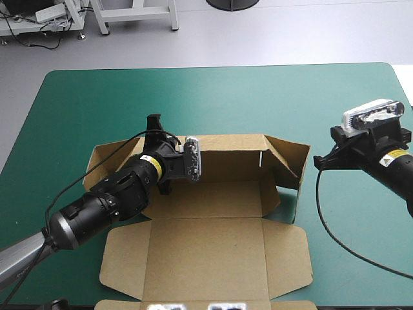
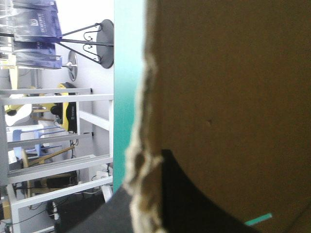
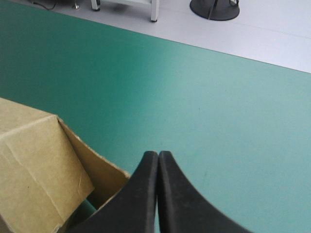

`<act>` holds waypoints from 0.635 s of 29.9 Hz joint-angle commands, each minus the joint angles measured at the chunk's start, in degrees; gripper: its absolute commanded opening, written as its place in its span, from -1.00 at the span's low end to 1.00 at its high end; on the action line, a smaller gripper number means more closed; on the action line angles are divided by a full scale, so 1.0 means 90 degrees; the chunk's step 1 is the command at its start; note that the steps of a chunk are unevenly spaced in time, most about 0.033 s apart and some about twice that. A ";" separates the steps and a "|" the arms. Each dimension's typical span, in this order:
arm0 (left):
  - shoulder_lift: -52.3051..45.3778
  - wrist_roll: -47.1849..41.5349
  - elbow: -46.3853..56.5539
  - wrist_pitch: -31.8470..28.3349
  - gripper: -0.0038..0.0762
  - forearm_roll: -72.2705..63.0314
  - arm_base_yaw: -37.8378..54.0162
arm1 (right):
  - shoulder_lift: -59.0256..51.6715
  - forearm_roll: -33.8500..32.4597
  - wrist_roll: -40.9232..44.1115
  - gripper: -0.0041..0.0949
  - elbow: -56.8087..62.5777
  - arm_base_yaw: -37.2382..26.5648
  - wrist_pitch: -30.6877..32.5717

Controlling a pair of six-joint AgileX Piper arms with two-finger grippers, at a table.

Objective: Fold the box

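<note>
Brown board fills the right half of the left wrist view, hiding most of the left gripper [image 2: 146,179], which pinches the back wall of the box [image 1: 213,252]. The box sits centre frame on the worktop [image 1: 84,103]. The right gripper [image 3: 158,158], closed and empty, hovers beside its right wall.

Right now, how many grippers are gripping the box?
1: the left gripper, clamped on the far wall of the box. The right gripper, beside the right wall, is shut on nothing.
</note>
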 commanded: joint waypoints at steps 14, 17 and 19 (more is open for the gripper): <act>-0.0185 -0.1913 0.0054 0.0035 -0.92 0.2450 -0.0820 | 0.1034 -0.0239 -0.0075 -0.97 -0.1601 -0.0001 0.0614; -0.0185 -0.2591 0.0054 0.0098 -0.92 0.3157 -0.0934 | 0.1191 -0.0295 -0.0075 -0.97 -0.1601 -0.0012 0.0614; -0.0185 -0.2918 0.0054 0.0132 -0.92 0.3479 -0.0934 | 0.1318 -0.0295 -0.0075 -0.97 -0.1601 -0.0012 0.0560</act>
